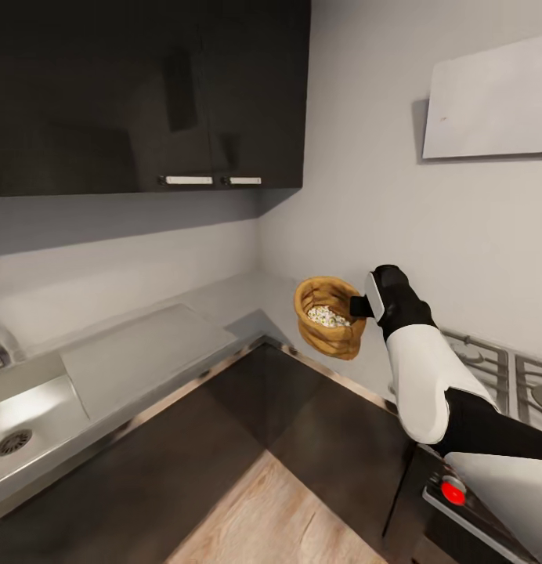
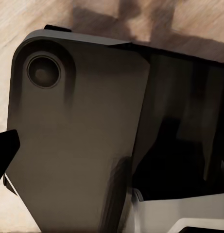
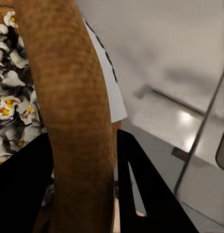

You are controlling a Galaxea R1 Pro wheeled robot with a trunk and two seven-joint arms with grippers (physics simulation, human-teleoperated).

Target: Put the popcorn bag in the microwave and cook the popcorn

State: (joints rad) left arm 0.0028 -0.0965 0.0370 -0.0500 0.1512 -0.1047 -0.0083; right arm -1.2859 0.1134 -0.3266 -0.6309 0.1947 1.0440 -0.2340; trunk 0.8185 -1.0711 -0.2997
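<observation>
The grey countertop [image 1: 146, 345] runs along the wall into the corner, with a sink [image 1: 20, 427] at one end and the gas hob [image 1: 498, 368] at the other, dark cupboards [image 1: 146, 94] hanging above. Over the corner, the right arm holds the popcorn bag [image 1: 329, 319] lifted clear of the slab, tilted so its mouth faces outward. The right gripper [image 1: 363, 305] is pinched onto the bag's rolled rim; up close, a dark finger [image 3: 141, 194] presses one side of the thick brown roll and the other the inner side. Inside lies the popcorn [image 1: 327, 316], white puffs with yellow centres, which to my eye looks already popped. So pickup is done; whether heating is finished I can only guess. The left gripper's state I cannot tell.
</observation>
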